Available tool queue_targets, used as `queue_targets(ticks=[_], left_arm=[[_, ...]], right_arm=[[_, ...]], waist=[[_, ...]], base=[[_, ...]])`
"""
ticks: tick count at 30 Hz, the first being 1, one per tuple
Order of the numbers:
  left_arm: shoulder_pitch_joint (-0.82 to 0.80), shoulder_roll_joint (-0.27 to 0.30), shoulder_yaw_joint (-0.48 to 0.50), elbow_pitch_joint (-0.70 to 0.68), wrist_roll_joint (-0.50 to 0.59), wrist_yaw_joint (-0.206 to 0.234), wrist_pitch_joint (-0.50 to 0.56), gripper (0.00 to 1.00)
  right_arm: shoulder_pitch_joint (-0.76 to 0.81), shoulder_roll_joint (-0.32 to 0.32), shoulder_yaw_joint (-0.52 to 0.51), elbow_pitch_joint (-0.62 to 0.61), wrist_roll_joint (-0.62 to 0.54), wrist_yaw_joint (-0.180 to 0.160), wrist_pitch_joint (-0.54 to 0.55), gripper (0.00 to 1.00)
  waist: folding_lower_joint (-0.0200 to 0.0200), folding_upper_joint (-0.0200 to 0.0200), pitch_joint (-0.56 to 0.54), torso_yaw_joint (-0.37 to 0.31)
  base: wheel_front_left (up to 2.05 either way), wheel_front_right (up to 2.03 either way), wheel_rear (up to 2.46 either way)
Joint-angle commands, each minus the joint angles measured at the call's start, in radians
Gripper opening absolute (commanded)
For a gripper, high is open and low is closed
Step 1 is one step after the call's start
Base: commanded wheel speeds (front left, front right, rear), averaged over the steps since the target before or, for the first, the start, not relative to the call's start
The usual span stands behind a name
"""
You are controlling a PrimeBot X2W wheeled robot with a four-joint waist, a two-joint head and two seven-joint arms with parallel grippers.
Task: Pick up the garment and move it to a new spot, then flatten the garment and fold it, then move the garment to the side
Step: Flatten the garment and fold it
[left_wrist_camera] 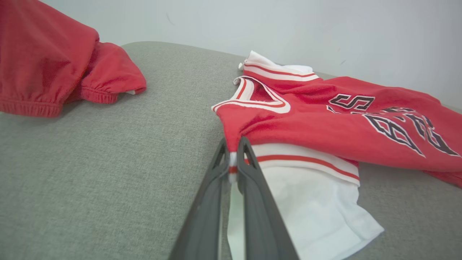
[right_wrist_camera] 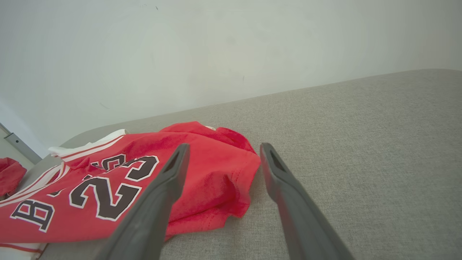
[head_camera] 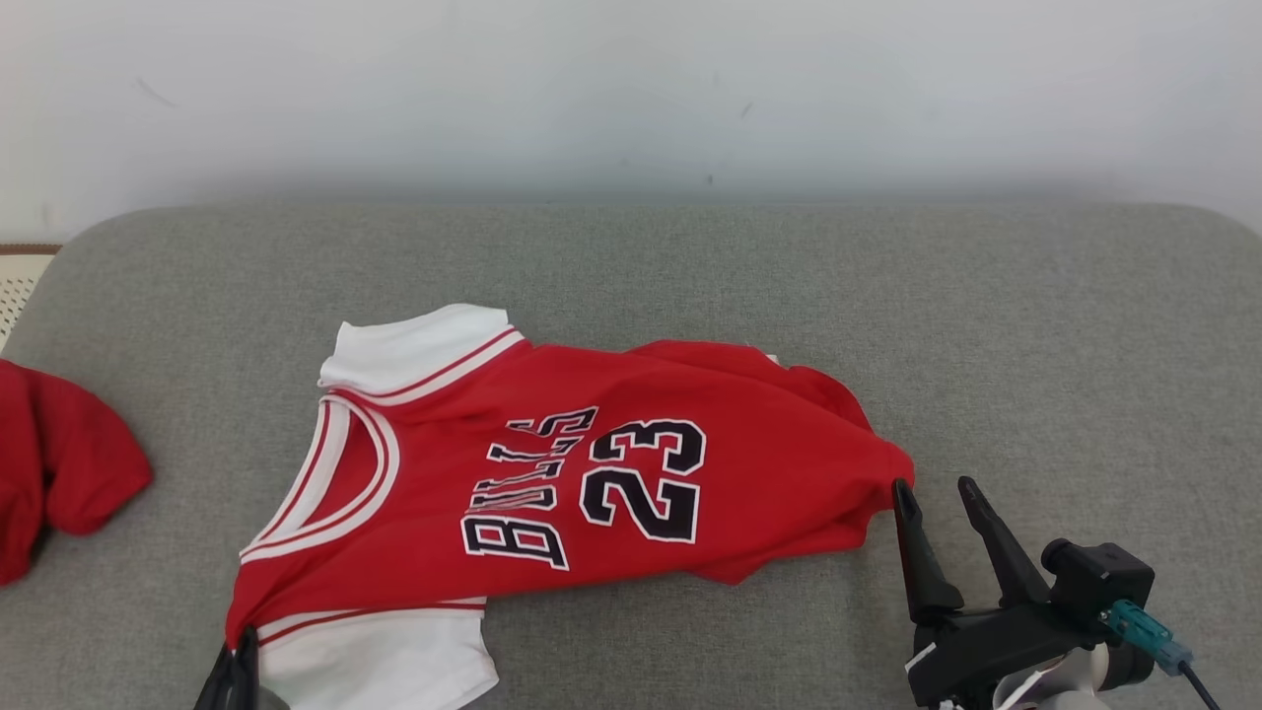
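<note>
1. My left fingers [left_wrist_camera: 252,187] are clenched on the jersey [head_camera: 552,463] at its white-and-red sleeve trim, a corner grip that should let me lift or drag it
2. My right fingers [head_camera: 922,557] are released and spread just beside the hem corner, probably lined up to take it
3. The jersey lies sideways and rumpled, loose on the grey padded surface [head_camera: 690,266], in no bin; another red garment [head_camera: 59,463] sits well apart

The grey woven fabric surface [head_camera: 1035,325] lies bare right of and behind the red-and-white basketball jersey [head_camera: 631,463]; a bare strip parts it from the crumpled red cloth [head_camera: 59,454] at left. A white wall [head_camera: 631,89] closes the back.
</note>
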State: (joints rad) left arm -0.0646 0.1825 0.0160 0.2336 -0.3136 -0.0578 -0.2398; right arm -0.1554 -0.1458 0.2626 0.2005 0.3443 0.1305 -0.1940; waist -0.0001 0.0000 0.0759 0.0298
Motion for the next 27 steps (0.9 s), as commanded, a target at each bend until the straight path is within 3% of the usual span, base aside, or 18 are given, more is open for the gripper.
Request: queue_targets(ticks=[1, 9, 10, 11, 12, 19, 27], left_arm=[[0.023, 0.005, 0.005, -0.012, 0.001, 0.008, 0.0, 0.0], [0.072, -0.005, 0.001, -0.078, -0.011, 0.033, 0.034, 0.0], [0.073, -0.006, -0.001, -0.072, -0.008, 0.036, 0.033, 0.29], [0.073, -0.009, -0.002, -0.069, -0.005, 0.041, 0.026, 0.49], [0.071, -0.01, -0.003, -0.063, -0.004, 0.041, 0.022, 1.0], [0.058, -0.023, 0.0, -0.068, 0.018, 0.055, -0.014, 1.0], [0.054, -0.062, 0.021, -0.186, 0.055, 0.047, -0.026, 1.0]], right_arm=[[-0.001, -0.003, 0.002, 0.002, 0.006, 0.0, -0.004, 1.0], [0.011, -0.016, -0.008, 0.017, 0.005, 0.0, 0.006, 1.0], [0.01, -0.014, -0.007, 0.017, 0.004, 0.0, 0.007, 1.0], [0.009, -0.013, -0.006, 0.017, 0.003, 0.0, 0.01, 1.0], [0.009, -0.012, -0.006, 0.017, 0.001, 0.0, 0.013, 1.0], [0.001, -0.026, -0.021, 0.018, -0.001, 0.0, 0.023, 1.0], [-0.087, -0.05, -0.032, 0.065, -0.002, 0.0, 0.06, 1.0]], waist=[[0.0001, 0.0, -0.005, 0.002], [0.0001, 0.0, -0.031, 0.013], [0.0001, 0.0, -0.035, 0.013], [0.0001, 0.0, -0.037, 0.012], [0.0001, 0.0, -0.038, 0.012], [0.0001, 0.0, -0.043, 0.032], [0.0001, 0.0, -0.041, 0.066]], base=[[0.0, 0.0, 0.0], [0.0, 0.0, 0.0], [0.0, 0.0, 0.0], [0.0, 0.0, 0.0], [0.0, 0.0, 0.0], [0.0, 0.0, 0.0], [0.0, 0.0, 0.0]])
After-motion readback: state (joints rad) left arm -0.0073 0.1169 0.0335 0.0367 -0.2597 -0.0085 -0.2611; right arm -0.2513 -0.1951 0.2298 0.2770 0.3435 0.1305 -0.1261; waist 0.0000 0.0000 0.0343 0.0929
